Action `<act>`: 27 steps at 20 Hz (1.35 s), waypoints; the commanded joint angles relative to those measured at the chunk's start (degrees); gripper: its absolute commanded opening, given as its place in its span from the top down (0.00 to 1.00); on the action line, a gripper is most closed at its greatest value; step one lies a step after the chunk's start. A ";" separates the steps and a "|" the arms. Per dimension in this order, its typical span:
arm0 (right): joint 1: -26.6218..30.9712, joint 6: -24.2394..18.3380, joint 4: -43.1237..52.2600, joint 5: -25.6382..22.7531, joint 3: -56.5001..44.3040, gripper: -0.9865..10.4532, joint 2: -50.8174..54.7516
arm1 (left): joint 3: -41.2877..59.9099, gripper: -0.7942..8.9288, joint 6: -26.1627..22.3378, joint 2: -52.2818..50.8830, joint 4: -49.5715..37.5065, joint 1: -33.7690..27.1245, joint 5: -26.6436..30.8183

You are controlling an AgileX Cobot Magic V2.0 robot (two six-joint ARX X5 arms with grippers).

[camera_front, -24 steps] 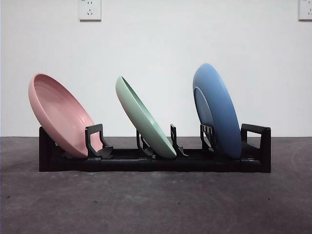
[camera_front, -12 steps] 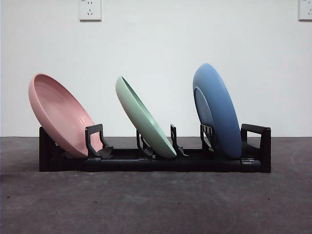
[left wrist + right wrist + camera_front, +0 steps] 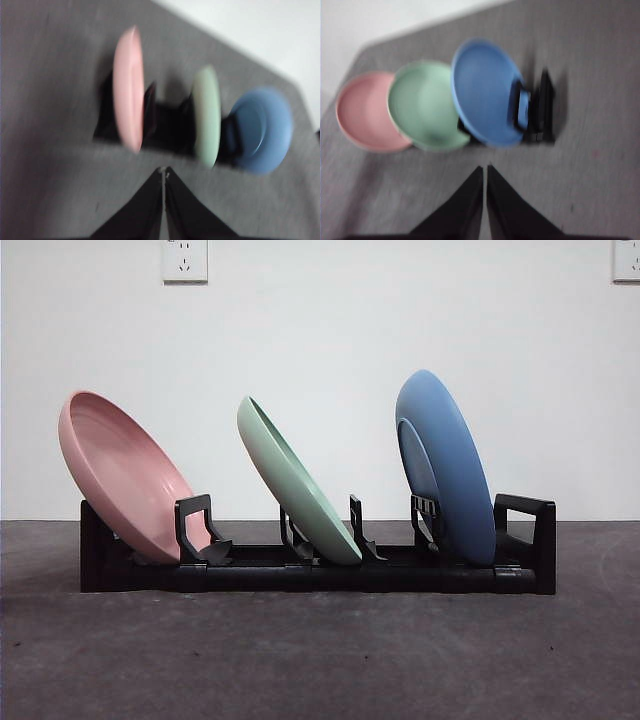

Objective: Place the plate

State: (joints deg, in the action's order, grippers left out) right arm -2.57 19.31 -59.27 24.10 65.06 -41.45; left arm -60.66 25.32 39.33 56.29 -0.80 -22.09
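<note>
Bench (image 3: 320,660): we see grey bare surface across the lower frame
Rack (image 3: 300,575): black, low centre, holding all three plates
Pink plate (image 3: 125,475): left slot, leaning left
Green plate (image 3: 295,480): middle slot, leaning left
Blue plate (image 3: 445,465): right slot, nearly upright
Left hand (image 3: 163,172): jaws together, empty, apart from the rack
Right hand (image 3: 484,170): jaws together, empty
Wall (image 3: 320,340): white, upper frame, behind

**A bare test bench, looking like a lab**

A plain white wall (image 3: 320,340) is standing behind a dark grey table (image 3: 320,660), with two wall sockets (image 3: 184,260) showing high up. Nothing homely is surrounding the black dish rack (image 3: 320,575); it is sitting alone, staged with three plates, suggesting a robotics test setup.
</note>
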 commanded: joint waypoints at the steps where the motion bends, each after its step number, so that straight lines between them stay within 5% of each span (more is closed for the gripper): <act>1: -0.63 -2.69 -1.05 1.01 1.05 0.90 -2.47 | -1.60 0.91 -4.00 2.69 3.61 0.52 -0.48; 5: -1.81 -4.96 -0.48 2.08 1.05 0.89 -4.44 | -1.60 0.84 -5.75 4.48 4.81 0.90 -0.48; 8: -2.25 -5.88 -0.37 2.03 1.05 0.74 -6.25 | -1.57 0.58 -6.47 4.92 4.98 0.87 -0.48; 9: -2.27 -5.88 -0.35 2.08 1.05 0.73 -6.71 | -1.57 0.56 -6.45 4.92 4.98 0.87 -0.48; 15: -6.16 -3.21 8.55 7.89 1.92 0.73 -14.91 | -1.57 0.56 -6.51 4.85 4.57 0.87 -0.46; 27: -13.38 -6.75 17.97 6.99 14.58 0.73 -45.13 | -1.57 0.56 -6.71 4.85 3.96 0.87 -0.44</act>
State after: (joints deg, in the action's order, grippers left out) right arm -15.68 13.67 -41.56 31.27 78.37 -85.80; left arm -61.04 19.46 43.88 61.01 -0.08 -22.30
